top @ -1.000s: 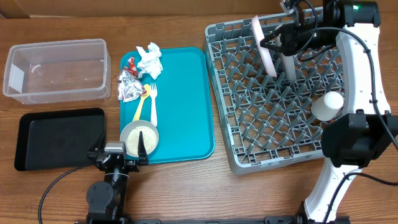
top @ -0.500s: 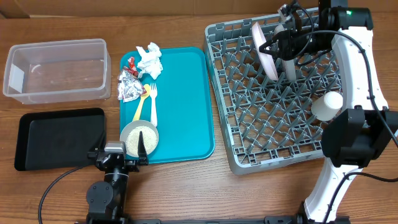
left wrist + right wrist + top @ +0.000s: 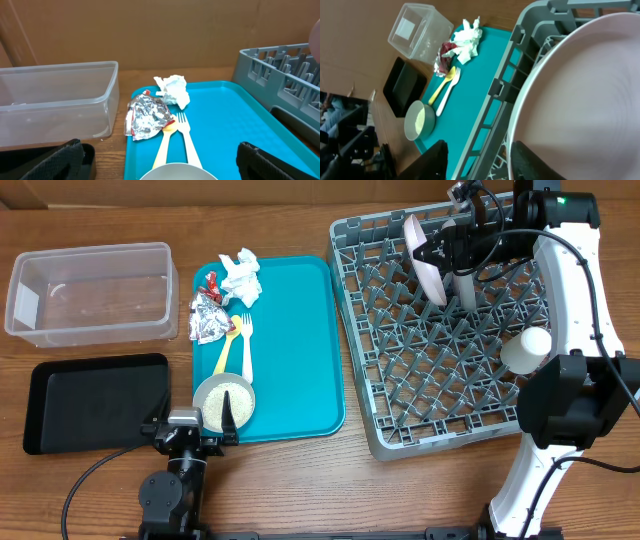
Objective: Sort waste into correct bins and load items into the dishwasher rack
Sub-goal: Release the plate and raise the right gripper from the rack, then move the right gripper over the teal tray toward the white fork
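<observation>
Wood table (image 3: 300,480), brown board (image 3: 150,30) behind. Pale plate (image 3: 425,255) stands on edge in rack (image 3: 400,390) back row; R gripper (image 3: 445,248) jaws parted round its rim, prob. not pinching. L gripper (image 3: 159,150) wide open at bowl (image 3: 224,402), near tray (image 3: 300,330) edge; I've bare teal rightward.

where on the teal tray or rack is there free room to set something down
The teal tray is bare on its right half, between the fork and the rack. Its left strip is crowded: napkin, foil wrappers, fork, spoon, bowl. The rack's rows left of the cup stand free.
</observation>
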You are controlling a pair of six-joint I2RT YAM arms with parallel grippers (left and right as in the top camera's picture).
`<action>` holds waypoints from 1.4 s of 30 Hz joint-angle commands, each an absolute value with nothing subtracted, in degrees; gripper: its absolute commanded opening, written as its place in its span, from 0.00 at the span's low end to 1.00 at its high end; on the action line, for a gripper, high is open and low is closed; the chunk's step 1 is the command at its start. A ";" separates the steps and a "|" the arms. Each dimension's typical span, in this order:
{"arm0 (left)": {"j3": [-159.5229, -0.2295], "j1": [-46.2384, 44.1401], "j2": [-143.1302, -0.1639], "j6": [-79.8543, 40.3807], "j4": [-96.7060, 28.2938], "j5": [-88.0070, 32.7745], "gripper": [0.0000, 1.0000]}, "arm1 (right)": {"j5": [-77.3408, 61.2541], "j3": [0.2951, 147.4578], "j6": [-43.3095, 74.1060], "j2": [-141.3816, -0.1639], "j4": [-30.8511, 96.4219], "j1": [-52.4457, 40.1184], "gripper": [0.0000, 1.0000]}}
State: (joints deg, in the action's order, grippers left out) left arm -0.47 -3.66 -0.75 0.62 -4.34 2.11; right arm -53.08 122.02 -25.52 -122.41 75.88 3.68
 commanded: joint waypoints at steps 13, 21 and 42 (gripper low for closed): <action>-0.27 -3.49 -0.32 1.13 -4.21 1.85 1.00 | -49.28 122.02 -20.95 -107.53 77.14 -3.42 0.06; -0.27 -3.49 -0.32 1.13 -4.23 1.85 1.00 | -35.42 121.82 -10.35 -106.63 78.72 -16.10 0.13; -0.27 -3.49 -0.32 1.13 -4.23 1.85 1.00 | -16.80 106.80 1.69 -110.45 77.91 -28.32 0.51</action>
State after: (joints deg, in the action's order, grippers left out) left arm -0.47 -3.66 -0.75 0.62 -4.32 2.11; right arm -13.15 110.91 4.34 -109.32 80.75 -26.06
